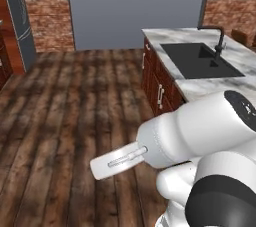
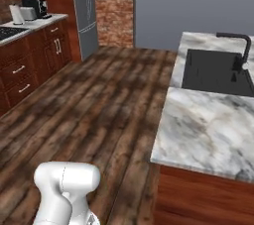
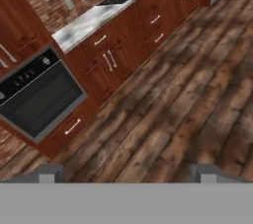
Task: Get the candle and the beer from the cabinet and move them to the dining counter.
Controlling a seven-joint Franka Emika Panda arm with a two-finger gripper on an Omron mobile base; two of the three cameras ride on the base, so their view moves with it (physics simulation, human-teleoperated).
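The tool (image 3: 126, 172) stands wide and empty over the wooden floor (image 3: 188, 94). The worktop (image 2: 208, 130) with its black sink (image 2: 218, 73) lies right.

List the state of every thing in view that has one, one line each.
pincer: open, holding nothing
dining counter: bare marble, no candle or beer on it
sink: dry, nothing in it
faucet: off
oven: door shut
drawers: all closed
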